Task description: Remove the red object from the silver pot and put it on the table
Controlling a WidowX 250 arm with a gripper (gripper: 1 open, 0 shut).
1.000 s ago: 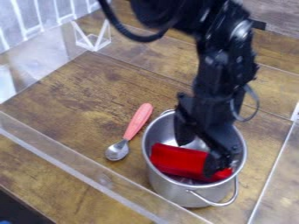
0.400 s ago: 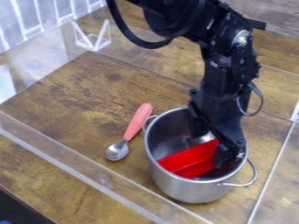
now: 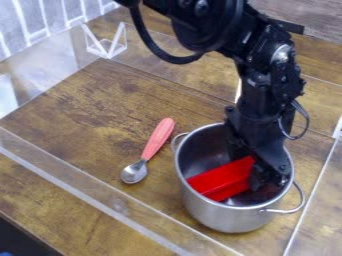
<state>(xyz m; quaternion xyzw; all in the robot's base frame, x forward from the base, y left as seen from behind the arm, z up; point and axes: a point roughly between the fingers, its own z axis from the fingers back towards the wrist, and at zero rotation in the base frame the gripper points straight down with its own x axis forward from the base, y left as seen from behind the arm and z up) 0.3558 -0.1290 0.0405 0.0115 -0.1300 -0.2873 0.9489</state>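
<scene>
The silver pot (image 3: 203, 214) stands on the table (image 3: 94, 105) at the lower right. Inside it the red object (image 3: 218, 181) lies tilted, its right end raised against the far wall. My black gripper (image 3: 262, 172) reaches steeply down into the pot, its fingers at the block's right end. The arm and the pot wall hide the fingertips, so the frame does not show whether they grip the block.
A metal spoon with a pinkish-red handle (image 3: 150, 148) lies on the wood just left of the pot. Clear acrylic walls (image 3: 80, 185) run along the table's edges, and a clear folded stand (image 3: 104, 40) sits at the back left.
The gripper has sunk deeper into the pot, shifting right. The red block has tipped from lying flat to slanting. The pot has shifted a little, its loop handle now pointing right.
</scene>
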